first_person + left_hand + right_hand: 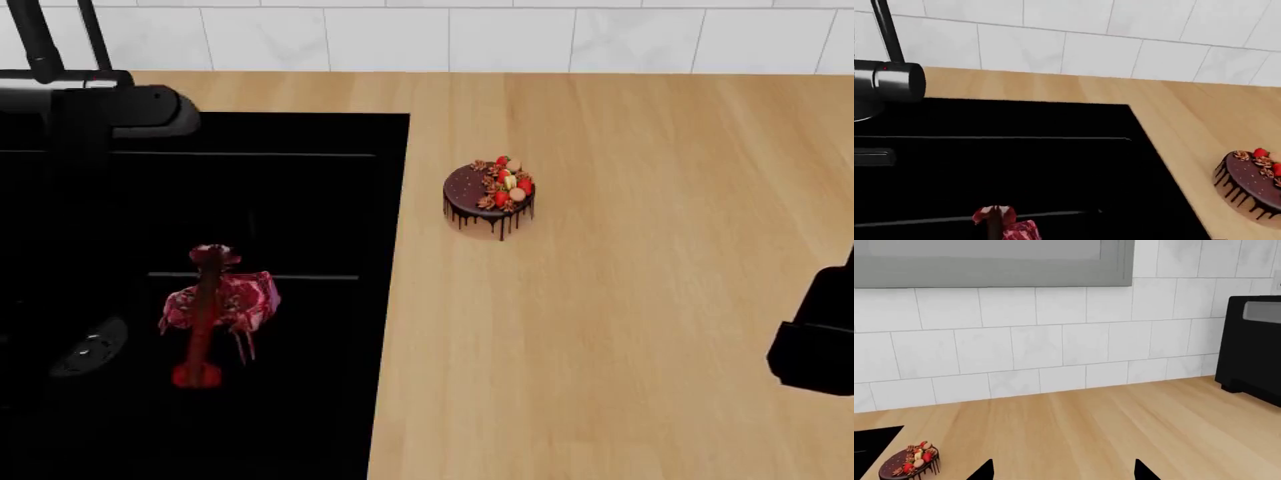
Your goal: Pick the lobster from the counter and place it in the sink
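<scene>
The small dark-red lobster [202, 330] was seen lying inside the large matte-black rectangular sink [307, 200] at the left of the head view, stretched lengthwise over a pink lumpy piece of raw meat [247, 298], with a round drain [88, 349] just to its left. The black faucet [80, 100] was seen at the upper left. On the light tan wood-grain counter [627, 300], a round chocolate cake topped with strawberries [489, 196] stood just right of the sink's edge.

The right gripper [1063, 471] was held above the counter, its two dark fingertips [982, 471] spread wide with nothing between them. Whether the left gripper was open or closed could not be told.
</scene>
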Available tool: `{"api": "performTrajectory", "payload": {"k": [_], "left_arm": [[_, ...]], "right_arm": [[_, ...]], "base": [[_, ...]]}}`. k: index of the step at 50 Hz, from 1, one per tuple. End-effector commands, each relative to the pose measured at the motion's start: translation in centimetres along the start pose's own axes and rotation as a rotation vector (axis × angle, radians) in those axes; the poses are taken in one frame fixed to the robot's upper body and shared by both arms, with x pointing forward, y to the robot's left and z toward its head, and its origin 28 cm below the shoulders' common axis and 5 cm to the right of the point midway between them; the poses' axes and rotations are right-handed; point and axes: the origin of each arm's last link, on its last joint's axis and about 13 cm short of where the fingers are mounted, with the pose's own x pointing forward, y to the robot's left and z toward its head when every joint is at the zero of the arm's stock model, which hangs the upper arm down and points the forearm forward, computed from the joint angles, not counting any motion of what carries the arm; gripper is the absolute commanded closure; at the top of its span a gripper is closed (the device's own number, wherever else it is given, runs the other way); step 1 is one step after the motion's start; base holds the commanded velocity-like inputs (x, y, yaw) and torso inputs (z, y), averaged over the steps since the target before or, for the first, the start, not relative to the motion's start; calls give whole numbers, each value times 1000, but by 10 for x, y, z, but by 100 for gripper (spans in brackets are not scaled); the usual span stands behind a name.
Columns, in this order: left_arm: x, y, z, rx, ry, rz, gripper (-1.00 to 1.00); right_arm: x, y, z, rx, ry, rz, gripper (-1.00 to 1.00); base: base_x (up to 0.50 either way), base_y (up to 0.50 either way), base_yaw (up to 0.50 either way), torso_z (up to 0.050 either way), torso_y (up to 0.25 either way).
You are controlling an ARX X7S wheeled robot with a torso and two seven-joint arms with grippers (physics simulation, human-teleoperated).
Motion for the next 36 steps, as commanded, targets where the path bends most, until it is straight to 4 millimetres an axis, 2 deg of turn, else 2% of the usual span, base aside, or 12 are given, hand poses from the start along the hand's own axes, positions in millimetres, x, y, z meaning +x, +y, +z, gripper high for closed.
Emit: {"api": "performTrajectory", "payload": {"k": [1,8,14,20,36], "left_arm": [[-26,-14,24,16,-101,-70,-100],[-46,-19,30,64,-162,-73,-100],[-69,-23,27,132,-231,-63,-100],[-89,-25,13,153,-265,-59,-100],[-119,-23,-30,190,-293,-53,-100]], "right_arm": [[-1,0,3,-1,-7,-2,-100],[0,0,2,-1,-7,2,-100],[-1,0,1,2,-7,1,-100],[-1,-1,0,6,-6,-2,-100],[-2,-1,-3,18,-7,-3,-100]], "base": [[0,0,0,0,0],[0,0,0,0,0],[0,0,0,0,0],[0,0,0,0,0],[0,0,0,0,0]]}}
